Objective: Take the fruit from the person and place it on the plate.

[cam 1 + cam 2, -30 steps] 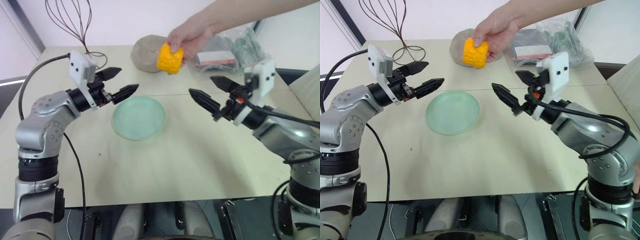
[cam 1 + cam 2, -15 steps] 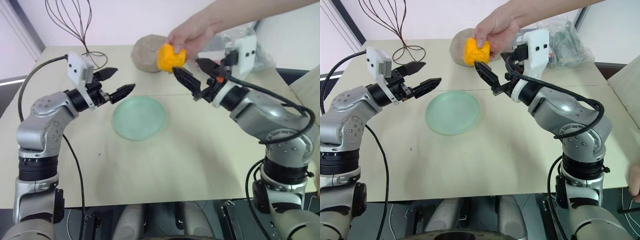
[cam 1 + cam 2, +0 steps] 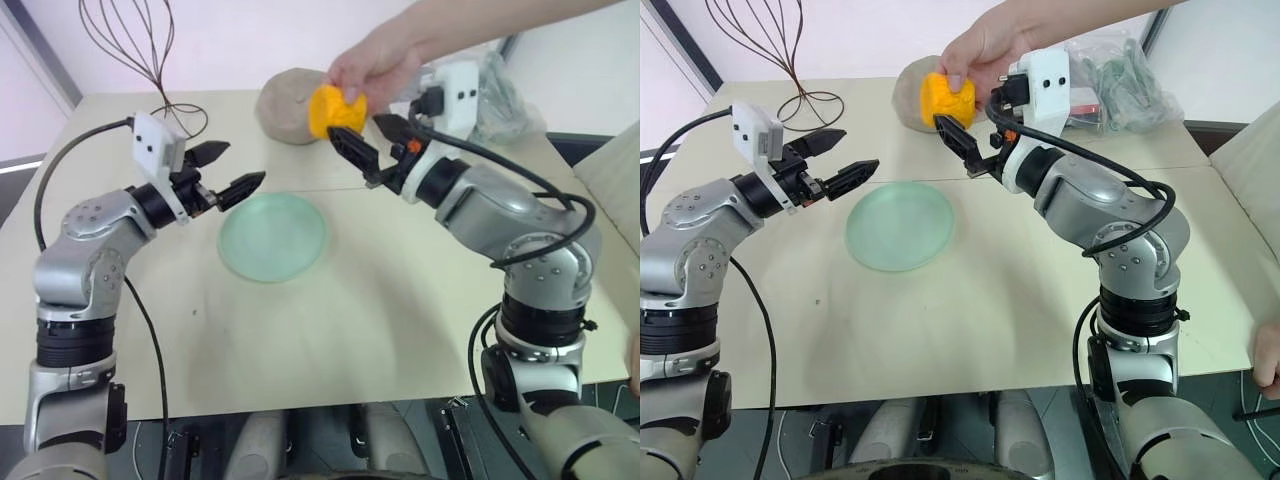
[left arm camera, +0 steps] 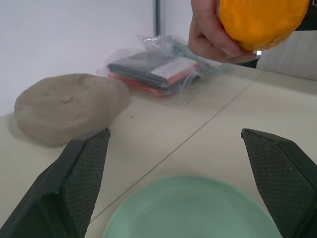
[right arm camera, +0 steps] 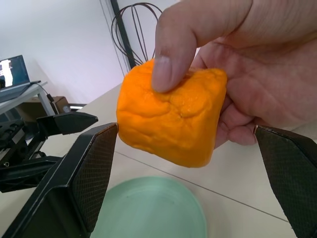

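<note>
Fruit (image 5: 171, 119): knobbly, orange, pinched in person's hand (image 5: 247, 74). Right tool (image 5: 185, 163) wide open, straddling it, no grip. Left tool (image 4: 185, 183) open, empty, above glassy green round plate (image 3: 272, 237).

Beige table (image 3: 970, 300) against a white wall (image 3: 860, 40); perhaps a dark window frame (image 3: 680, 45) at left

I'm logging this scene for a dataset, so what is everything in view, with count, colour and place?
fruit: one, orange, held in the air by the person's hand above the table's far side.
plate: one, pale green, middle of the table.
cap: one, beige, far side.
plastic bags: clear, far right corner.
wire whisk: one, dark, far left.
table: one, light wood.
person's hands: two, one gripping the fruit, one at the table's right edge.
left hand: black fingers, open, beside the plate.
right hand: black fingers, open, either side of the fruit.
</note>
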You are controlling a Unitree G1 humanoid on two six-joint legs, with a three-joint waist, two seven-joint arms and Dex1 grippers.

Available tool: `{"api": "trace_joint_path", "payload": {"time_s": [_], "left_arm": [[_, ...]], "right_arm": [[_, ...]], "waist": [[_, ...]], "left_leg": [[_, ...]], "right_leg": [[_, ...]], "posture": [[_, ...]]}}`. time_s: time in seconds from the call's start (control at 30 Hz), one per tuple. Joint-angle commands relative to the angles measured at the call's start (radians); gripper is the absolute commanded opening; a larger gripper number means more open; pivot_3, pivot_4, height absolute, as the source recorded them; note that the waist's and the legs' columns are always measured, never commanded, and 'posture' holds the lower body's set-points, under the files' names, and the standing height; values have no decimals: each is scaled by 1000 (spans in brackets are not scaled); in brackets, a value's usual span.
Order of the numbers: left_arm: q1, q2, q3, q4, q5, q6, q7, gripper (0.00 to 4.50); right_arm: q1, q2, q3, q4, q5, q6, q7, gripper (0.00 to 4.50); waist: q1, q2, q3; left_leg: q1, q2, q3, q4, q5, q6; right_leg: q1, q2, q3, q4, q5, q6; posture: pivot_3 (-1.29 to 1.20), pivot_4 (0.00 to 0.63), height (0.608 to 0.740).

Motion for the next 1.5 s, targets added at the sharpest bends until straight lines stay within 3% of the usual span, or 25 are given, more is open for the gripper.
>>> {"api": "trace_joint_path", "payload": {"time_s": [0.03,0.63,0.73,0.8,0.87,1.23,1.5], "left_arm": [[-7,16,30,-43,0,-16,10,4438],[18,28,51,-68,9,-20,49,4438],[24,29,54,-74,8,-19,53,4500],[27,29,54,-76,8,-19,56,4500],[30,30,54,-78,7,-19,57,4500],[35,32,46,-73,-7,0,47,4500],[126,85,69,-114,-56,77,-6,4500]], "right_arm": [[-39,25,1,-14,-6,4,9,4500],[-86,97,68,133,-214,-99,121,4500],[-92,112,63,137,-235,-107,131,3615],[-95,120,60,137,-247,-109,135,2655],[-96,127,56,135,-258,-106,138,2327],[-90,125,19,91,-229,-22,165,2326],[-15,100,51,55,-217,81,207,2326]], "waist": [[0,0,0],[-2,0,0],[-3,0,0],[-2,0,0],[-3,0,0],[-3,0,0],[-4,0,0]], "left_leg": [[0,0,0,-1,0,0],[0,-1,1,-8,1,-2],[0,-1,2,-8,1,-2],[0,-1,2,-8,2,-3],[0,-1,2,-8,2,-3],[0,-1,2,-9,2,-3],[0,-1,2,-9,2,-3]], "right_leg": [[0,0,0,0,0,0],[-5,1,0,0,1,2],[-5,1,0,1,1,2],[-5,1,0,1,1,2],[-5,1,0,1,1,2],[-6,1,0,1,1,2],[-6,1,0,1,1,2]], "posture": [[0,150,740],[0,150,740],[0,150,740],[0,150,740],[0,150,740],[0,150,740],[0,150,740]]}}
